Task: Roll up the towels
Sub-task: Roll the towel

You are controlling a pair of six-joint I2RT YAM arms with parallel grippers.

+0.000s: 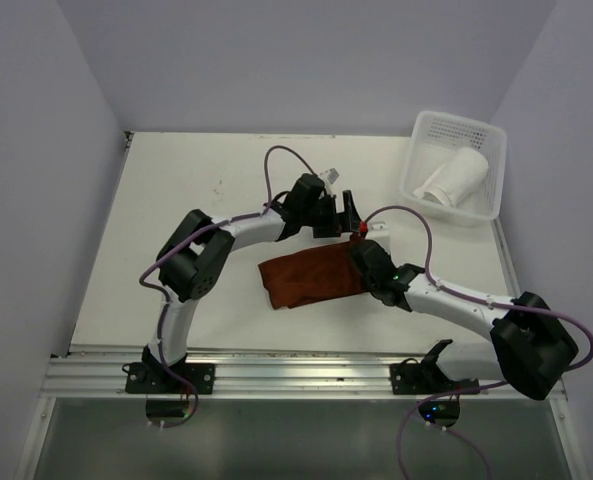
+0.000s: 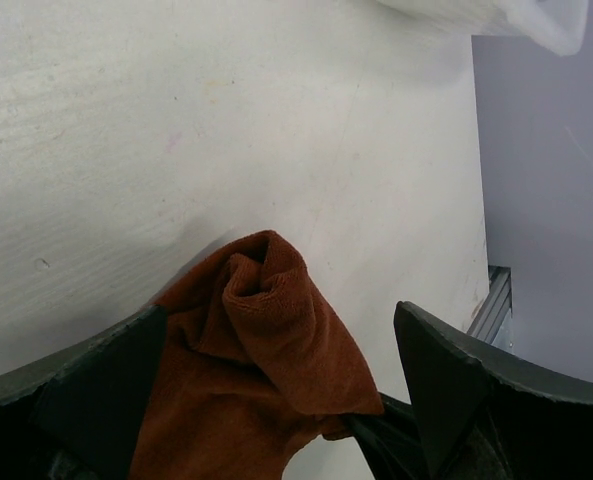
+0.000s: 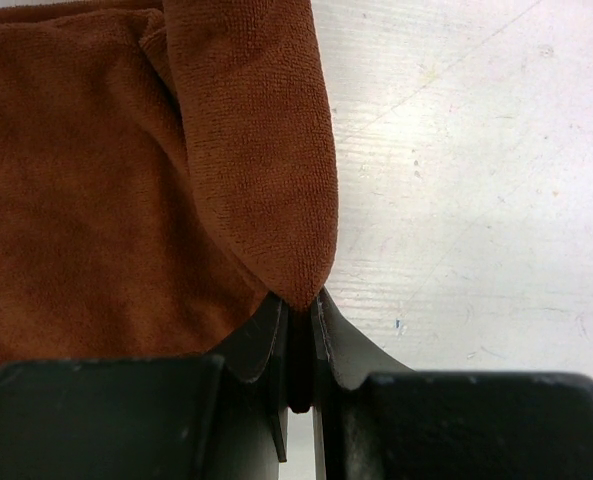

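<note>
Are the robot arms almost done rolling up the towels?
About halfway. Done: the white towel is rolled up and lies in the basket. In hand: the brown towel lies mostly flat on the table; the right gripper pinches its folded-over edge, and the left gripper is open with a bunched corner between its fingers. Still to do: rolling the brown towel.

A: Towel colours?
B: I read the rust-brown towel (image 1: pixel 311 280) as plain, unpatterned; the white towel (image 1: pixel 456 175) plain too.
A: And the basket (image 1: pixel 454 128), the table (image 1: pixel 206 170)?
B: I log the basket white, gridded with holes; the table off-white, lightly speckled.
</note>
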